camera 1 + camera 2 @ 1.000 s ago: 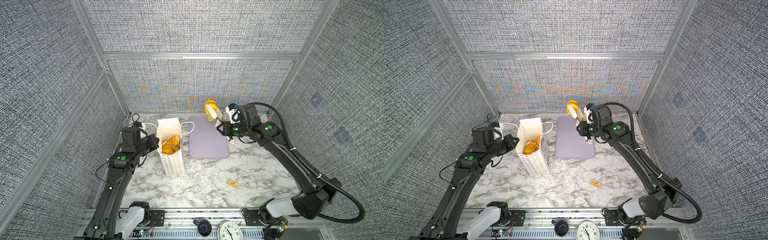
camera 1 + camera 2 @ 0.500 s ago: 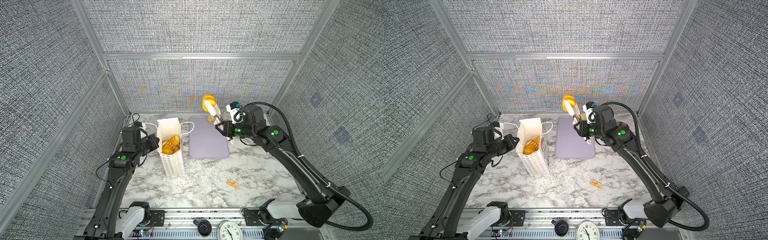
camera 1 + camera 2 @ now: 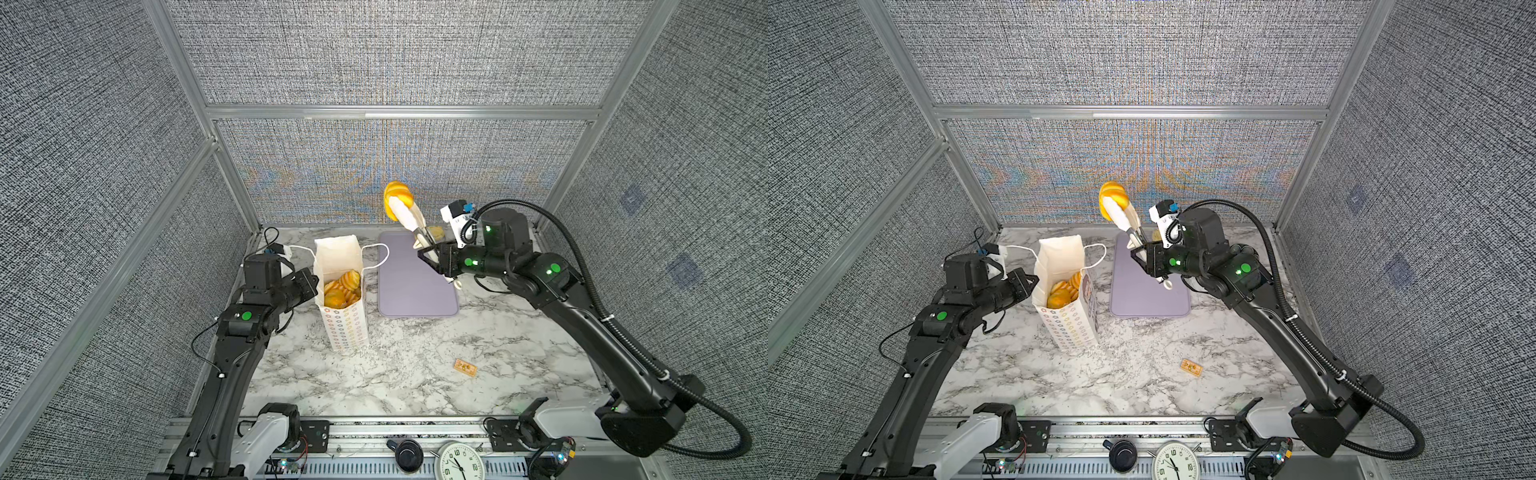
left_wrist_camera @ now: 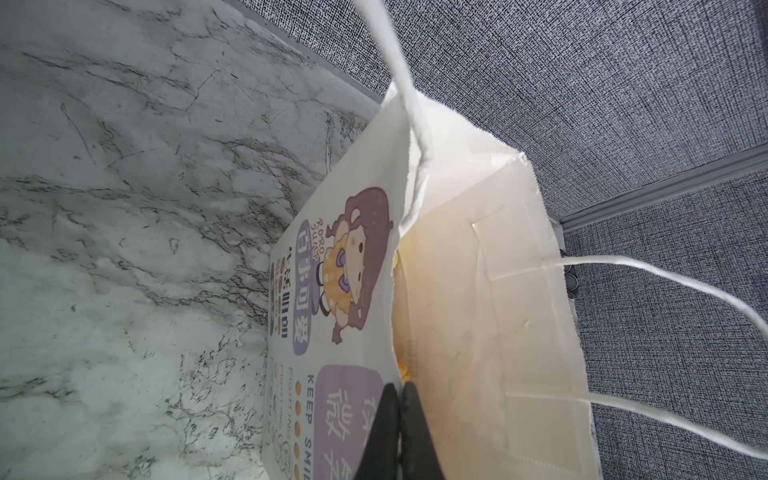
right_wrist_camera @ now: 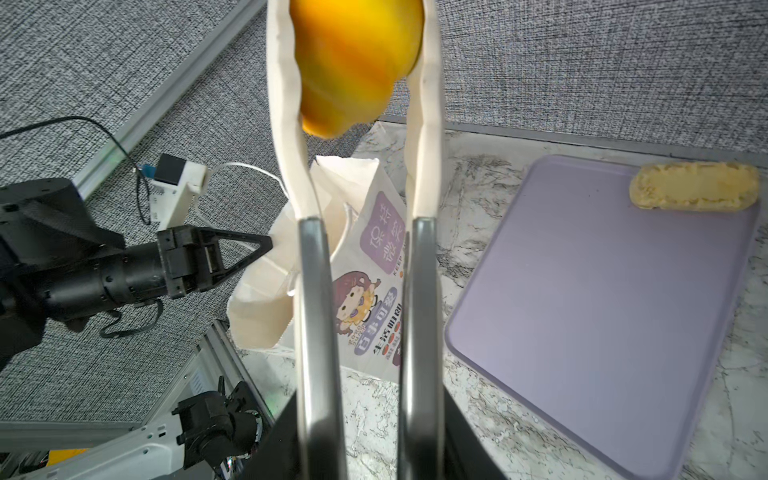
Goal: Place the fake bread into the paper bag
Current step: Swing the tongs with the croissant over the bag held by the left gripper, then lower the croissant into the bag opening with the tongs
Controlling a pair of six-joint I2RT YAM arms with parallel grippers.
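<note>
bright, even overhead light; soft shadows, moiré on back wall (image 3: 399, 174), wide-angle bending at edges; nearest bread (image 5: 353, 62) seems blurred.

Tabletop: white marble-patterned table surface with grey veins (image 3: 415, 390), seen in both top views.
Tray: flat lavender rectangular plastic tray with rounded corners (image 3: 415, 291), lying at the far centre of the table, its long side running near to far.
Packet: small tan rectangular packet (image 3: 465, 368), flat on the marble, near and right of the tray, well apart from it.
Walls: grey woven fabric panels (image 3: 395, 54) on the left, far and right, held in a silver aluminium frame (image 3: 399, 113).
Clock: round white analogue clock (image 3: 457, 462) at the near edge, centre.
Mug: dark mug with a handle, just left of the clock.
</note>
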